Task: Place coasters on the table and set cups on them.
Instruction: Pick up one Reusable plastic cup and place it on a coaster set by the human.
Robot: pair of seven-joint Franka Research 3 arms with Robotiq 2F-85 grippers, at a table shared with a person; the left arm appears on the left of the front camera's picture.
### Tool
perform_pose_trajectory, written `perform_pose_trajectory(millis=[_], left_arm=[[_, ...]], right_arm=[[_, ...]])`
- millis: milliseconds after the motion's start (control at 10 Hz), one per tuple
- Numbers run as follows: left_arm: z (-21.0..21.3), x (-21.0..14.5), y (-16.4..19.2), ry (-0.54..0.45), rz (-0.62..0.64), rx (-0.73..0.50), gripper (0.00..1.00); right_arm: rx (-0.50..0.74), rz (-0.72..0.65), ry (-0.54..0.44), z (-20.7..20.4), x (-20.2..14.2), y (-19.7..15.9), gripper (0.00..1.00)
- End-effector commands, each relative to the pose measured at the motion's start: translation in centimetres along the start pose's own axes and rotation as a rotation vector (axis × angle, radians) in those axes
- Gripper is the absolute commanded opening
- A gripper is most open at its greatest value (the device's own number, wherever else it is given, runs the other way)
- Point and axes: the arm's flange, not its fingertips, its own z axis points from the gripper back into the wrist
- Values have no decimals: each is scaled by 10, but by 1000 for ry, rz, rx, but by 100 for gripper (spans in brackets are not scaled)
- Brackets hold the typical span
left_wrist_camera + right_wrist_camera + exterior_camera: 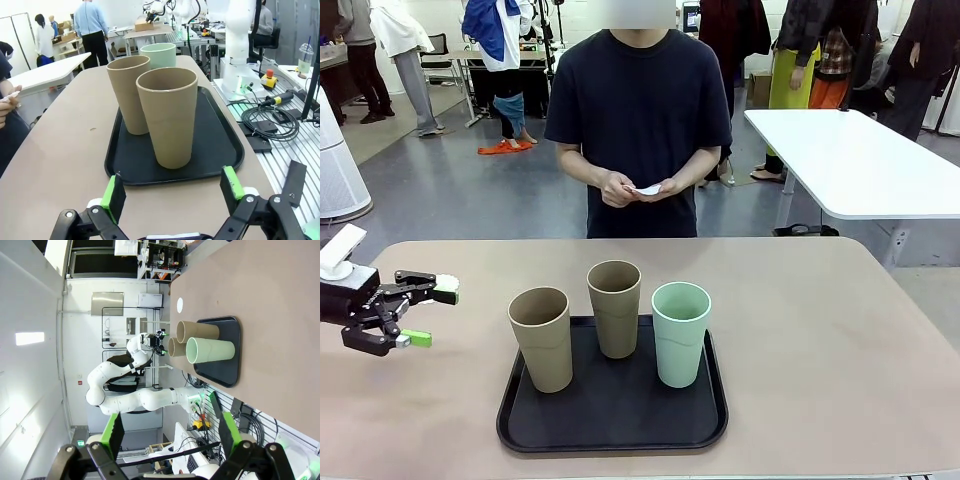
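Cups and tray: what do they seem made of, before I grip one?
Left tan cup, middle tan cup and mint cup: probably matte plastic or a fibre composite; dull even surfaces, thin rims, no glare. Black tray: likely moulded plastic, low sheen, with a raised rounded rim.

Three cups [615,308]: two tan, one mint. One tray [610,420]. One table [820,340]. One coaster [180,303] at 9 o'clock; white paper [647,189] in hands [617,187], uncountable.
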Motion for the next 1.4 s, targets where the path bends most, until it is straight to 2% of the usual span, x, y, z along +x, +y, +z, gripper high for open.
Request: perform_pose_trajectory(millis=[0, 300, 500, 600, 800, 900, 1100, 1300], left_arm=[[2, -2, -4, -6, -26, -3, 100], [2, -2, -4, -6, -26, -3, 100], [-5, -7, 2, -20, 50, -33, 100], [-16, -11, 17, -17, 80, -73, 100], [-43, -40, 14, 13, 127, -69, 100], [-59, -47, 27, 12, 147, -78, 100], [-76, -60, 22, -23, 117, -90, 100], [-82, -52, 24, -78, 66, -117, 100]], right_arm=[[2, 13, -5, -1, 1, -1, 100], [2, 13, -5, -1, 1, -1, 100], [2, 13, -5, -1, 1, -1, 100], [2, 13, -5, -1, 1, -1, 100], [2, 13, -5, -1, 1, -1, 100], [2, 13, -5, -1, 1, -1, 100], [2, 13, -5, -1, 1, -1, 100], [2, 13, -5, -1, 1, -1, 100]])
